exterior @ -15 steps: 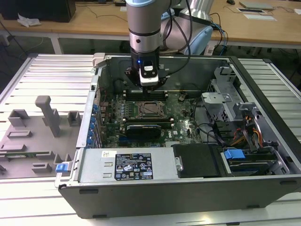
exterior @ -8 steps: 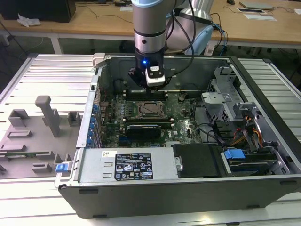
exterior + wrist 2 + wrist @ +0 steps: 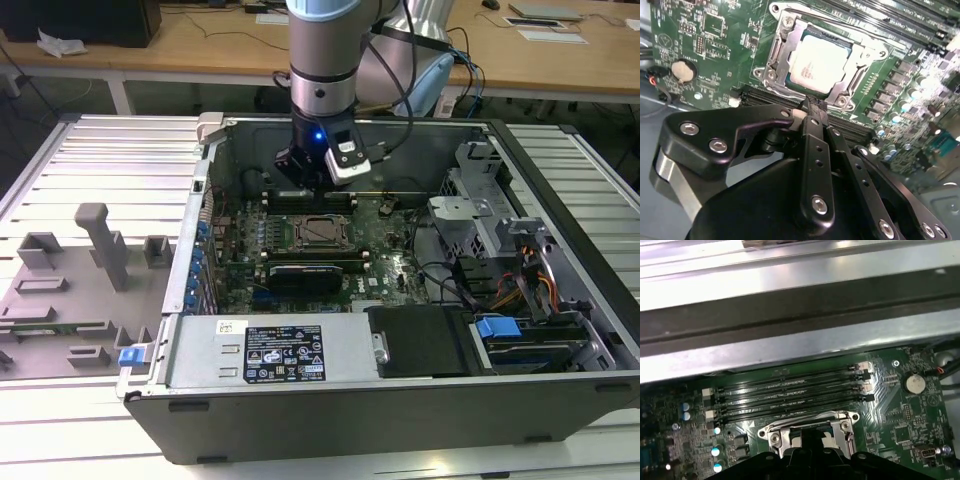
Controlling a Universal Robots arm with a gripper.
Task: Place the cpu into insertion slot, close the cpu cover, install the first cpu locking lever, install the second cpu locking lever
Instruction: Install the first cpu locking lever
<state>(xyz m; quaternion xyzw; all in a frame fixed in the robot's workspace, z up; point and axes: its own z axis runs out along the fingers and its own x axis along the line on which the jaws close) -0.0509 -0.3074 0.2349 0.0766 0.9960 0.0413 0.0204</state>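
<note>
While the arm hangs inside the open computer case, the gripper stands low over the green motherboard, fingers drawn narrow with the tips together and nothing between them, as the second wrist view shows. Item: cpu, silver-grey top, lying flat in the insertion slot; in the second wrist view it sits just beyond the gripper's tips, close to them, with no contact visible. Item: cpu cover, silvery frame plate, lying down around the chip so that the metal top shows through the cut-out centre. In the exterior view the cpu lies near the board's middle, just in front of the gripper. Item: long black memory slots, running side by side next to the socket. Item: ribbed metal counter carrying the case; grey fixture blocks stand at the exterior view's left.
</note>
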